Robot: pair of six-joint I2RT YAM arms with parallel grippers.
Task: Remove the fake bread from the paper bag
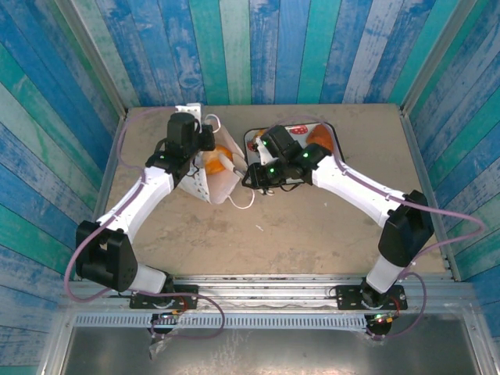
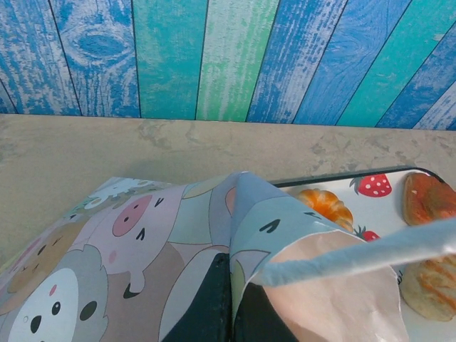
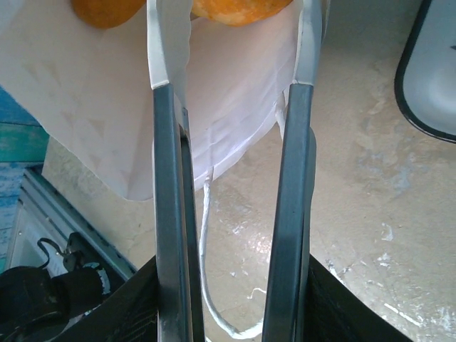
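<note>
Blue-green planks are walling a beige table [image 1: 312,226] where the left gripper [image 2: 229,285] is pinching the paper bag [image 2: 128,242] tight while the right gripper [image 3: 235,43] is apparently reaching for an orange roll [image 3: 239,7] inside it, with several pastries [image 2: 324,203] already lying on the tray [image 2: 335,182] and at least one more waiting bagged.

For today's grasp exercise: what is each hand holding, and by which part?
Left hand pinches the paper bag at its rim. Right hand holds nothing yet, apparently reaching for an orange fake bread inside the bag.
</note>
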